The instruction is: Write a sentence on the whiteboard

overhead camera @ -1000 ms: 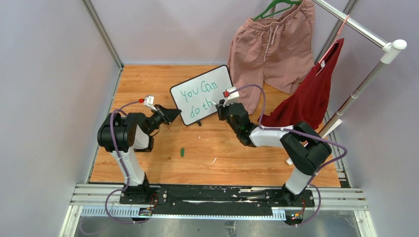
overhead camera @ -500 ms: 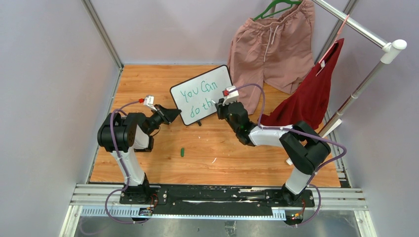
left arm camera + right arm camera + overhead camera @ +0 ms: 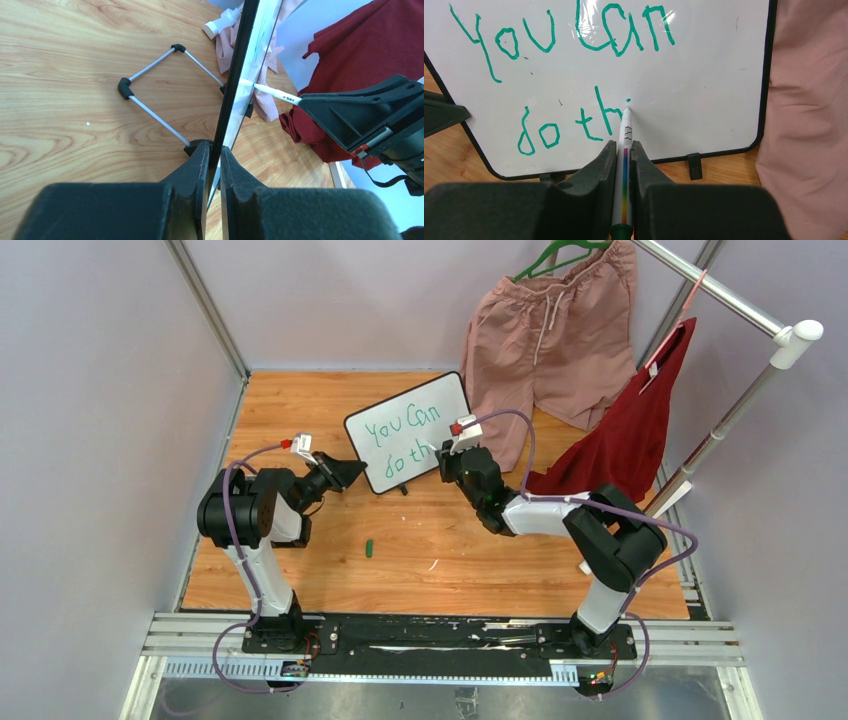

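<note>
We are logging: left jaws clamping the whiteboard (image 3: 440, 395) edge; right jaws clamping a marker (image 3: 626, 132), tip touching the sentence (image 3: 596, 47) after "thi".

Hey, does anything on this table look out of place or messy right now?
A small green piece, maybe the cap of the marker, lies loose on the table in front of the whiteboard. The red garment hangs lopsided, its lower end heaped on the wood. Nothing looks spilled or broken.
</note>
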You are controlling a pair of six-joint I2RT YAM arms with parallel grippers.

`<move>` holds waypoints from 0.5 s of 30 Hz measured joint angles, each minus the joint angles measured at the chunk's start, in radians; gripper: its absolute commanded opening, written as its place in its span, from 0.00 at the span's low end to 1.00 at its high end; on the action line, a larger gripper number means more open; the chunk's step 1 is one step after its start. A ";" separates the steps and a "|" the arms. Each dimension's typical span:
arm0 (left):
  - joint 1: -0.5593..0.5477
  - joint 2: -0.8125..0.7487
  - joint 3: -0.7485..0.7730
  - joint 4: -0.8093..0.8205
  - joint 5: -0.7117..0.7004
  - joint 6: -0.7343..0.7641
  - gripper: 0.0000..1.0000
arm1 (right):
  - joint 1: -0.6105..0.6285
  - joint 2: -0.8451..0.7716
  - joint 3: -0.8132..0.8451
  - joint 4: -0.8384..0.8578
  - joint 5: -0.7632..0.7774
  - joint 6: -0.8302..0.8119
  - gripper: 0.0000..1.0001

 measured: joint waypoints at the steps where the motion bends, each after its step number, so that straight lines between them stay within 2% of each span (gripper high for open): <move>1: 0.000 0.000 0.000 0.000 0.000 0.000 0.00 | 0.000 0.001 0.000 0.002 0.001 0.000 0.00; 15: 0.000 0.000 0.000 0.000 0.000 0.000 0.00 | -0.001 0.005 -0.002 0.010 0.005 0.000 0.00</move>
